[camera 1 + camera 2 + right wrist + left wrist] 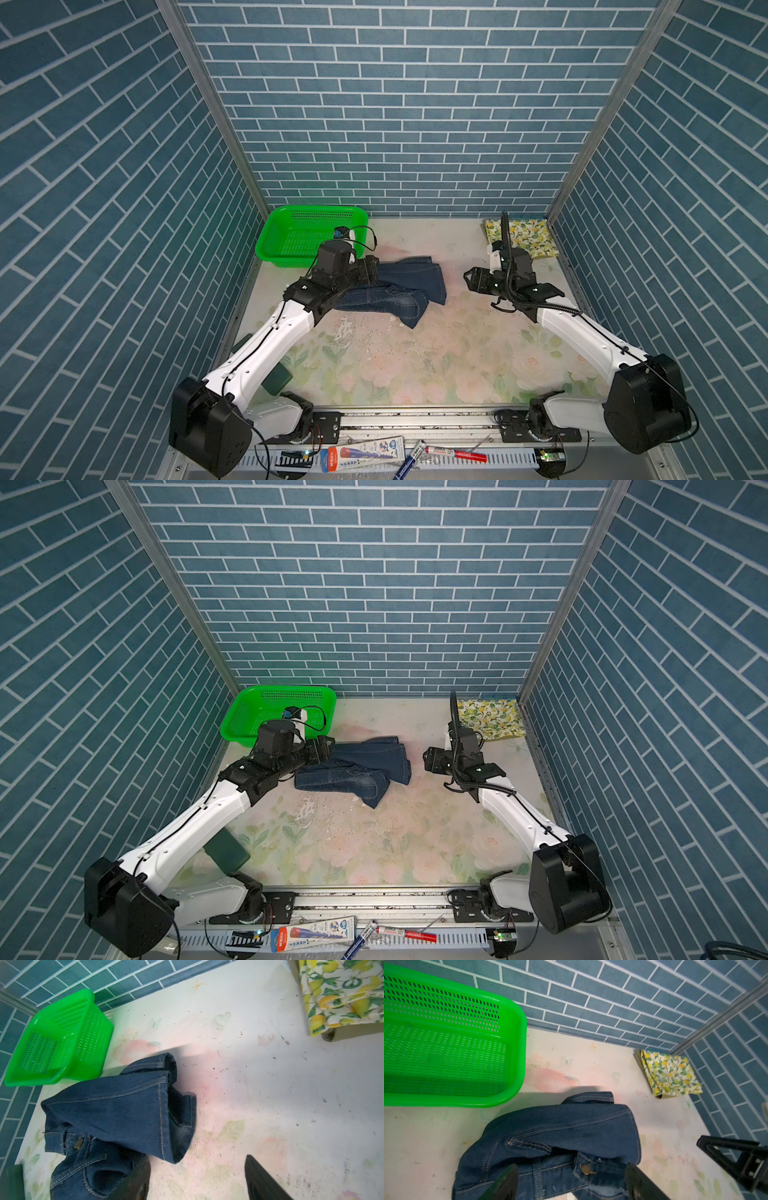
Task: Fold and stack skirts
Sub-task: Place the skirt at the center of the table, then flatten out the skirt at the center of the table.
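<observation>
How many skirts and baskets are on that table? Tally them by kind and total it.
Skirts: 3 (dark denim skirt, lemon-print skirt, khaki skirt under the lemon-print one)
Green mesh basket: 1
Total: 4

Floral table [415,365]: basket [291,243], denim skirt [399,286], skirt stack [528,237]

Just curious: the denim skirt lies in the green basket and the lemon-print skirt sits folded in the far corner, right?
Not quite: the denim skirt lies crumpled on the table beside the basket, not in it, as the left wrist view shows. The lemon-print skirt does sit folded in the far corner.
</observation>
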Available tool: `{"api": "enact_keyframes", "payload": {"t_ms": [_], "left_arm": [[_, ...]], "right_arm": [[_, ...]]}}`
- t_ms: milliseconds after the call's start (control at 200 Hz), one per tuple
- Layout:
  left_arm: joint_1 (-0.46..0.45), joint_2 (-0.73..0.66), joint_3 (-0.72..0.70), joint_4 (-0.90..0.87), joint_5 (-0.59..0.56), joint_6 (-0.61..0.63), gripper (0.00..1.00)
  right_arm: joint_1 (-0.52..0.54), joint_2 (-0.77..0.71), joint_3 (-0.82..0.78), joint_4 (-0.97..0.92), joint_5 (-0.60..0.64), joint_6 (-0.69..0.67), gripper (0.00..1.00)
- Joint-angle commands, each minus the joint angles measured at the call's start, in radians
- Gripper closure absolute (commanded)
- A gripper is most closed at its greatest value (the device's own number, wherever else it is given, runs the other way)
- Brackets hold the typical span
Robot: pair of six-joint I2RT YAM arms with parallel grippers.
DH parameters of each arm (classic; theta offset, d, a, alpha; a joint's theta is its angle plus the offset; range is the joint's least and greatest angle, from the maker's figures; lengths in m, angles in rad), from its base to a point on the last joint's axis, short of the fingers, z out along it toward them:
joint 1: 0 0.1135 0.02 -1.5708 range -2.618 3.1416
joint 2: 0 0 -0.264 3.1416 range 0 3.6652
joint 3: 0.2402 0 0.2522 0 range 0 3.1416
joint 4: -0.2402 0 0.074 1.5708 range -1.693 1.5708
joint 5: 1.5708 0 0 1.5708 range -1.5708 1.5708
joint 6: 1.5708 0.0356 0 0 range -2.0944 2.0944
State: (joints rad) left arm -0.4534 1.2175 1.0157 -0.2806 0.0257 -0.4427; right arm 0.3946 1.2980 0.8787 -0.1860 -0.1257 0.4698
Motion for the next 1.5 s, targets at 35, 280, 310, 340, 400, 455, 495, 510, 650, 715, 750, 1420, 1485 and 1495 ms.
{"api": "enact_keyframes", "payload": {"t_ms": [35, 280, 310, 340, 400, 455, 495, 510, 650, 715, 750, 1420, 1485, 1495], "left_arm": [[-0.070, 0.040, 0.007, -0.137, -0.109, 0.131, 0.20], [-0.110, 0.021, -0.053, -0.257, -0.298, 0.056, 0.21], [-0.108, 0.002, -0.065, -0.266, -0.310, 0.042, 0.20], [-0.107, -0.013, -0.075, -0.280, -0.322, 0.026, 0.19], [-0.104, -0.038, -0.088, -0.318, -0.356, -0.008, 0.18], [-0.101, -0.053, -0.104, -0.350, -0.383, -0.030, 0.17], [-0.095, -0.064, -0.119, -0.366, -0.394, -0.040, 0.16], [-0.094, -0.068, -0.126, -0.371, -0.400, -0.045, 0.16], [-0.038, -0.089, -0.186, -0.360, -0.336, -0.083, 0.15], [-0.018, -0.089, -0.207, -0.342, -0.302, -0.098, 0.15], [-0.013, -0.089, -0.213, -0.333, -0.292, -0.104, 0.14], [0.103, -0.070, -0.314, -0.238, -0.173, -0.158, 0.14], [0.123, -0.068, -0.314, -0.222, -0.150, -0.166, 0.14], [0.127, -0.068, -0.326, -0.219, -0.146, -0.167, 0.14]], "right_arm": [[0.036, 0.025, -0.035, 0.050, -0.008, -0.008, 0.29], [0.193, 0.096, 0.008, 0.083, 0.032, -0.031, 0.23], [0.217, 0.108, 0.014, 0.085, 0.066, -0.037, 0.21], [0.236, 0.121, 0.023, 0.086, 0.084, -0.043, 0.20], [0.283, 0.142, 0.037, 0.088, 0.119, -0.051, 0.17], [0.325, 0.155, 0.047, 0.089, 0.155, -0.058, 0.16], [0.354, 0.163, 0.055, 0.083, 0.188, -0.064, 0.14], [0.365, 0.166, 0.059, 0.081, 0.199, -0.065, 0.14], [0.424, 0.217, 0.088, 0.075, 0.236, -0.060, 0.12], [0.452, 0.226, 0.091, 0.078, 0.264, -0.058, 0.12], [0.464, 0.225, 0.089, 0.081, 0.276, -0.052, 0.12], [0.650, 0.183, 0.078, 0.083, 0.389, -0.041, 0.12], [0.659, 0.198, 0.083, 0.077, 0.397, -0.037, 0.13], [0.660, 0.201, 0.085, 0.076, 0.398, -0.037, 0.13]]}}
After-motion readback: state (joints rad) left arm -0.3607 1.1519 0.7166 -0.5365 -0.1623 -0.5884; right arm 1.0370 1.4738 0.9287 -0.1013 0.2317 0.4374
